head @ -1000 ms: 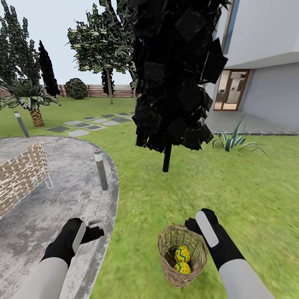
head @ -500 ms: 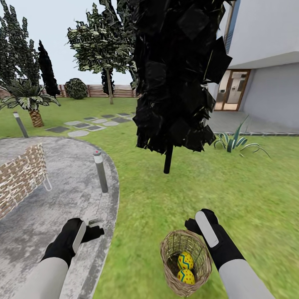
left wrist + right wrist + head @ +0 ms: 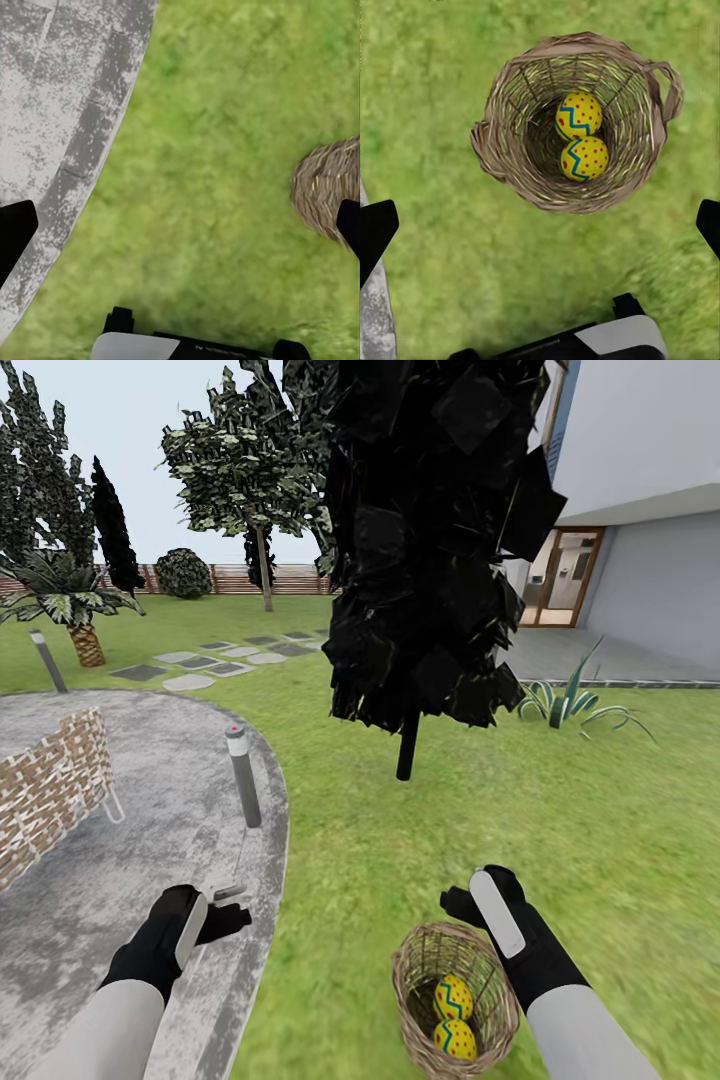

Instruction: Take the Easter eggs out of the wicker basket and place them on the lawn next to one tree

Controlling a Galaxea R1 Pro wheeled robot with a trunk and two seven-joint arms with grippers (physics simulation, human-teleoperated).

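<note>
Easter eggs, two that you can count, lie inside the small round tan-brown woven wicker basket (image 3: 574, 124), one yellow egg with blue zigzag and red dots (image 3: 578, 115) touching the second yellow egg of the same pattern (image 3: 584, 158) beside it. Whether a third egg sits hidden beneath them cannot be told. The basket stands upright on the bright green mottled lawn (image 3: 590, 800); two small loop handles show at its rim in your right wrist view.

From the head view, the basket (image 3: 455, 995) sits low in the picture with both eggs (image 3: 453, 998) visible through its open top. Your right gripper (image 3: 462, 907) hovers just beside the basket's far rim, black-gloved with a white panel on its back. Its two black fingertips (image 3: 375, 232) show at opposite edges of the right wrist view, so the jaws stand wide apart and hold nothing.

Your left gripper (image 3: 228, 908) hangs over the edge of the grey paved patio (image 3: 130, 860), well apart from the basket. Its fingertips (image 3: 13, 232) also sit at opposite edges of its wrist view, jaws wide and empty, with the basket (image 3: 326, 187) partly seen at one side.

Ahead on the lawn stands one tree with black foliage and a thin dark trunk (image 3: 407, 745). Farther off is one tree with a pale grey slender trunk and mottled green crown (image 3: 263, 565), and one small palm with a scaly brown trunk (image 3: 88, 642). Two grey bollard posts (image 3: 243, 775) stand by the patio.
</note>
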